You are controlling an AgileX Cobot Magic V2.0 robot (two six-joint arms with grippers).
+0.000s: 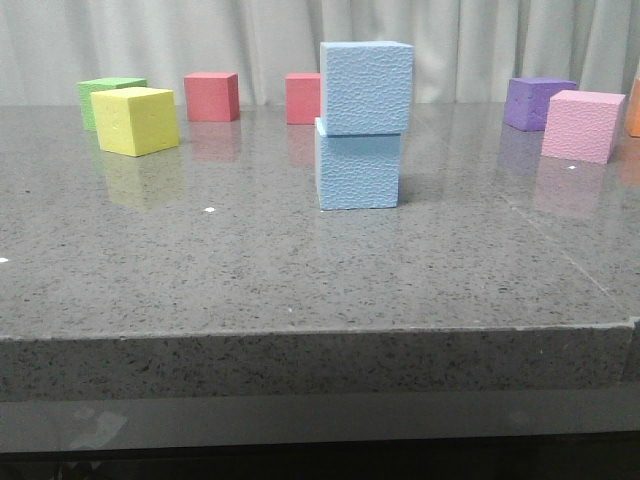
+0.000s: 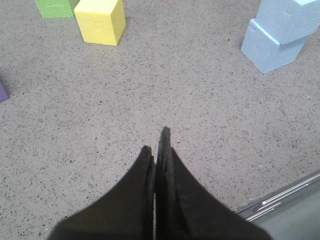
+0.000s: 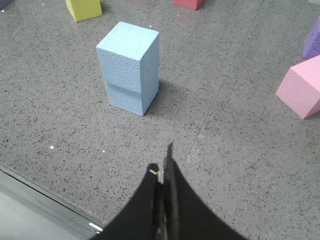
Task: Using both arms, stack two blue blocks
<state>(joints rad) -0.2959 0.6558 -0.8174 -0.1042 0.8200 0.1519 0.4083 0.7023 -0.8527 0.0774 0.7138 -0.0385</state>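
The two pale blue blocks stand stacked at mid table. The upper block [image 1: 366, 87] sits on the lower block [image 1: 358, 169], shifted slightly right. The stack also shows in the left wrist view [image 2: 280, 32] and in the right wrist view [image 3: 130, 65]. My left gripper [image 2: 156, 142] is shut and empty, above bare table, well away from the stack. My right gripper [image 3: 162, 160] is shut and empty, also apart from the stack, near the table's front edge. Neither arm shows in the front view.
A yellow cube [image 1: 135, 120] and a green cube [image 1: 108, 95] stand at the back left. Two red cubes [image 1: 211, 96] are at the back middle. A purple cube [image 1: 538, 102] and a pink cube [image 1: 582, 125] stand at the back right. The table's front edge [image 1: 320, 335] is near.
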